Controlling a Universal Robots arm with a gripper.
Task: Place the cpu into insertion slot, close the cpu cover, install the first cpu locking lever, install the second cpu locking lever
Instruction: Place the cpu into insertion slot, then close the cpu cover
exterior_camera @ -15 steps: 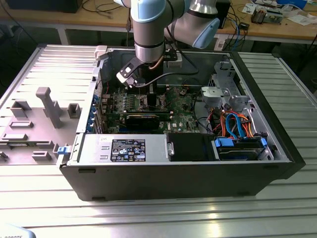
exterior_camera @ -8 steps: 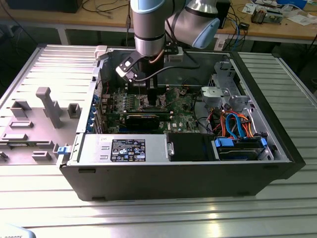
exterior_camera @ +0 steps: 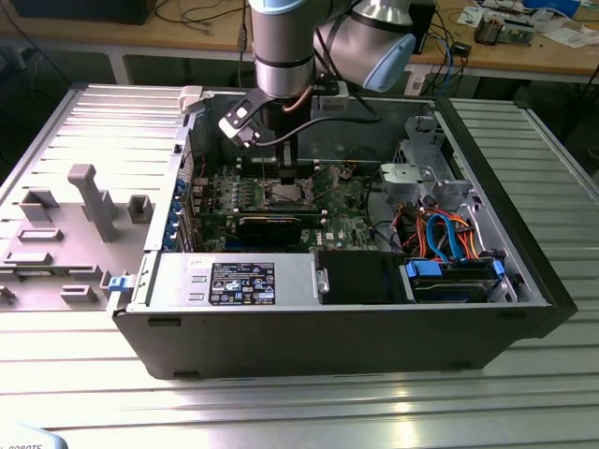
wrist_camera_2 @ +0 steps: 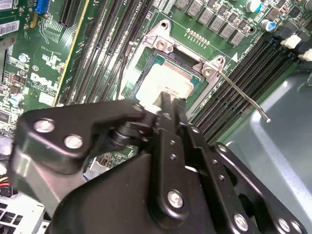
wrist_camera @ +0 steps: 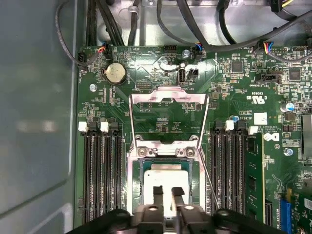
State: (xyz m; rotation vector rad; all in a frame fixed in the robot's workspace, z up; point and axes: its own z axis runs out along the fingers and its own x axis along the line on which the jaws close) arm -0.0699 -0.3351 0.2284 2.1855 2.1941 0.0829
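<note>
A: Tool position?

B: Tool is down inside the open computer case, over the green board. Case lies on the ribbed metal counter.

A: Tool state?

B: Narrow. In the first wrist view the two black fingertips stand close together with a slim gap between them. Nothing clamped in that gap.

A: And the cpu?

B: The cpu lies flat in the insertion slot, silver top facing up, a green edge showing round it. The fingertips are right over its middle. Cannot tell whether they touch it.

A: Cover?

B: The cpu cover is swung open and lies back from the slot, hinged at the slot's far edge. The green board shows through its square window.

A: Levers?

B: One thin metal lever in the second wrist view, running out from a corner of the slot, its free end over the grey case wall. It is not latched down.

A: Surroundings?

B: Black memory slots on both sides of the insertion slot, a coin battery beyond the open cover
</note>
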